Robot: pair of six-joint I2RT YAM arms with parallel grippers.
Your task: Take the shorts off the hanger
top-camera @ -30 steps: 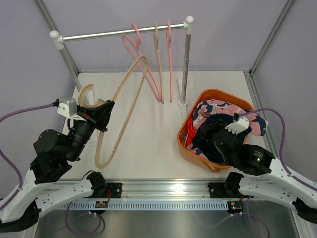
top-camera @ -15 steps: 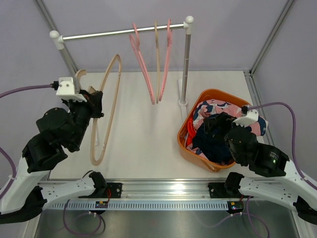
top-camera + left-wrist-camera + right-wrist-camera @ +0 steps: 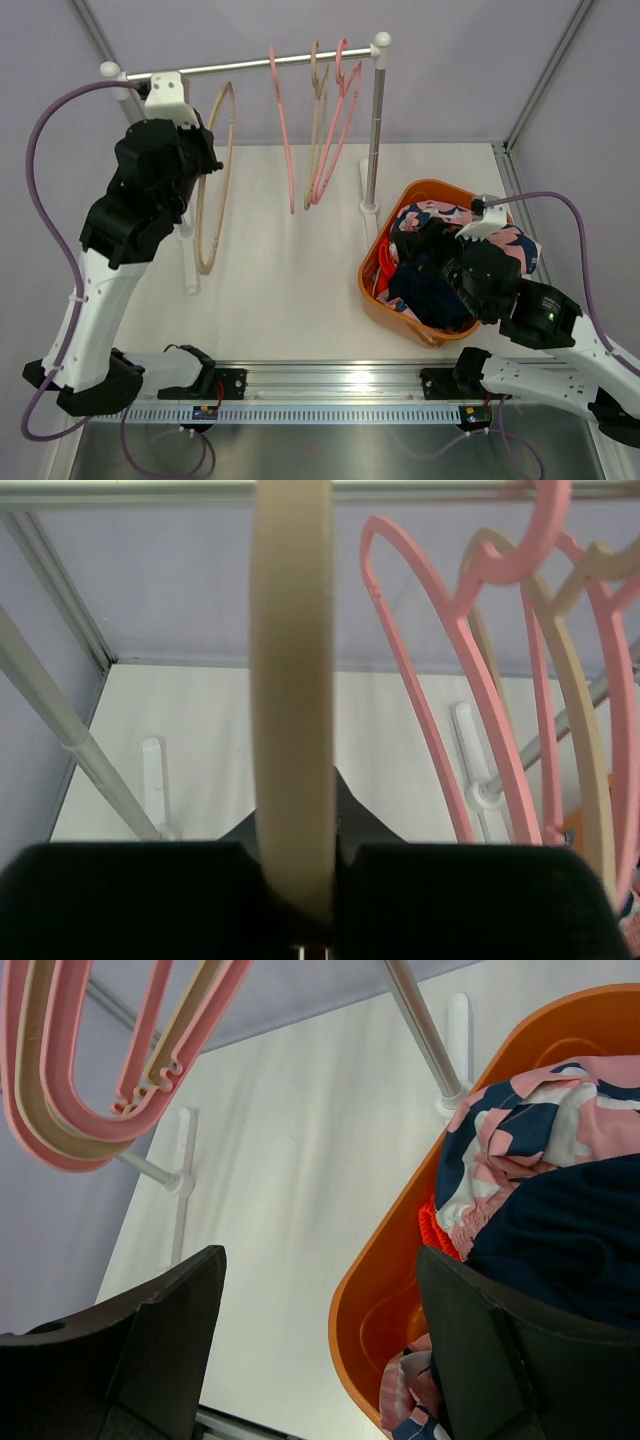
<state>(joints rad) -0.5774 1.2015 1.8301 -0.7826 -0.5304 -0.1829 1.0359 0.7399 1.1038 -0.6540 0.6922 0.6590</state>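
Observation:
My left gripper is raised by the rail and shut on a bare beige hanger, which stands edge-on between the jaws in the left wrist view. No shorts hang on it. The pink patterned shorts, the dark navy shorts and a bit of the orange shorts lie in the orange basket. The light blue shorts are hidden. My right gripper hovers open and empty over the basket's left rim.
Two pink hangers and a beige one hang bare on the rail. The rail's right post stands just behind the basket, and its left post stands by my left arm.
My left arm has moved the beige hanger back to the rail. The hangers on the rail have swung. My right gripper has risen over the basket.

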